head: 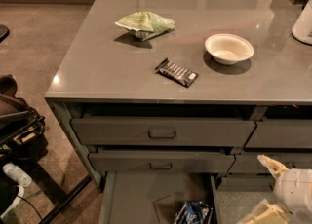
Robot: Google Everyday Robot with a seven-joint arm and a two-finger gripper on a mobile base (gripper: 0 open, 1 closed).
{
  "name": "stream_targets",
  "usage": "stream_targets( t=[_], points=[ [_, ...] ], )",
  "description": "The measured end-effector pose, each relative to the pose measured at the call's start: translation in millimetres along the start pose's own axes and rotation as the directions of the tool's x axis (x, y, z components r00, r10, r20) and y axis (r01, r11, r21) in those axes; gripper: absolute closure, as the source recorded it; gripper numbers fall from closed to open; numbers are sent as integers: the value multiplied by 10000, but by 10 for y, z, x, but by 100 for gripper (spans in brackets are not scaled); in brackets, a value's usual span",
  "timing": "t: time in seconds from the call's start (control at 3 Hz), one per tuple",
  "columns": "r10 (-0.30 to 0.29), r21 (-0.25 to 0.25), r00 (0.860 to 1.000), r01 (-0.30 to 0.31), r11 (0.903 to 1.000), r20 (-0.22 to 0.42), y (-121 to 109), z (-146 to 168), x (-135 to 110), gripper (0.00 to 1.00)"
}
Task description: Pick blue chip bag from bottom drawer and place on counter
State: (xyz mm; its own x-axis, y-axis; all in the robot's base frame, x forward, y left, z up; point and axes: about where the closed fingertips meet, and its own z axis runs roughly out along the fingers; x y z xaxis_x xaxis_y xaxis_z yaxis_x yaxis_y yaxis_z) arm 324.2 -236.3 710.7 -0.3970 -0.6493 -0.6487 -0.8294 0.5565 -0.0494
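The blue chip bag (194, 213) lies in the open bottom drawer (131, 194), at the frame's lower edge, next to a square paper scrap (165, 206). My gripper (265, 190) is at the lower right, to the right of the drawer and the bag, not touching either. Its two pale fingers (269, 163) stand wide apart and hold nothing. The grey counter (107, 67) spreads above the three drawers.
On the counter lie a pale green bag (145, 23), a black bar wrapper (177, 72) and a white bowl (229, 48); a white vessel (304, 23) stands at the right edge. The two upper drawers (161, 131) are shut. Dark bags and cables (17, 125) sit on the floor at left.
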Motion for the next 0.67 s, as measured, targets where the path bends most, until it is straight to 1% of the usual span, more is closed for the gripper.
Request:
stream_targets(
  t=[0.33,0.67],
  points=[
    [-67,191,9999,65,9998,92,107,58,84,0],
    [387,295,9973,-406,9987,631,373,313,354,0]
  ],
)
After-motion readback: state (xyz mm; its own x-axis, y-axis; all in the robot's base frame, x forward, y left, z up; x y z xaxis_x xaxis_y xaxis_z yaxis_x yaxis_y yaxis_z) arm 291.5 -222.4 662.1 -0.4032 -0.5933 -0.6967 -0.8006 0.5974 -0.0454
